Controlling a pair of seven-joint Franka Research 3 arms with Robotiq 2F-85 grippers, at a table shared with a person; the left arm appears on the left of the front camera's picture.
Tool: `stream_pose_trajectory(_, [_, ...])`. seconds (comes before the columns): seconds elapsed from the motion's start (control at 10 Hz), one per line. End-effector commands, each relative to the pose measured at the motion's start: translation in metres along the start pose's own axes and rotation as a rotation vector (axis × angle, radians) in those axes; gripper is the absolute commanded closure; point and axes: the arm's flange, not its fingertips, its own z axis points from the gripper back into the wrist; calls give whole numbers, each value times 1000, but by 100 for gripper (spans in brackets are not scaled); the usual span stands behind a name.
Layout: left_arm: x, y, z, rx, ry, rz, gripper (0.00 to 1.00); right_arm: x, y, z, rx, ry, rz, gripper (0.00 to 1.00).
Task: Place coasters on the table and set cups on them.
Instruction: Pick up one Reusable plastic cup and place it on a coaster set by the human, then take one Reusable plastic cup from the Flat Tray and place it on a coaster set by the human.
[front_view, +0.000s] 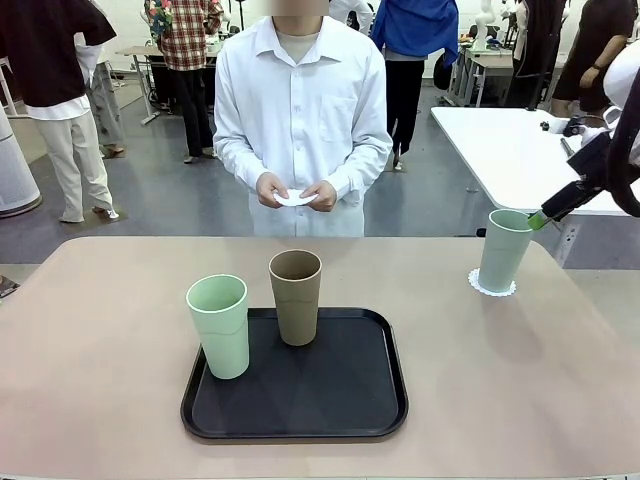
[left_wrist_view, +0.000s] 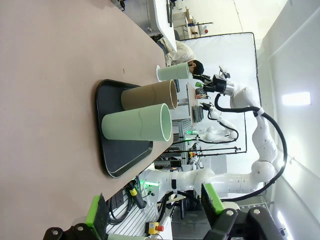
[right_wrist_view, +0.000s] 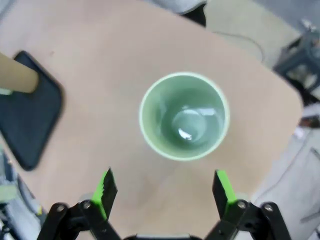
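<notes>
Mint cup (front_view: 503, 250) sits on a coaster (front_view: 492, 289), right gripper (right_wrist_view: 164, 181) spread wide just above it; left gripper (left_wrist_view: 152, 199) gapes too, holding nothing.

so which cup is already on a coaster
The mint green cup at right, on a white coaster; the other mint cup and tan cup sit on the tray.
</notes>
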Motion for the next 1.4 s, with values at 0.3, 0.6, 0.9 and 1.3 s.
stream_pose_trajectory(0.3, [0,0,2,-19,-8,-12,0,9,64,-6,-205,191,-110,0])
stream_pose_trajectory(0.6, [0,0,2,-19,-8,-12,0,14,61,-3,-179,190,-92,0])
stream_pose_trajectory(0.9, [0,0,2,-19,-8,-12,0,14,61,-3,-179,190,-92,0])
stream_pose_trajectory(1.3, [0,0,2,-19,-8,-12,0,14,61,-3,-179,190,-92,0])
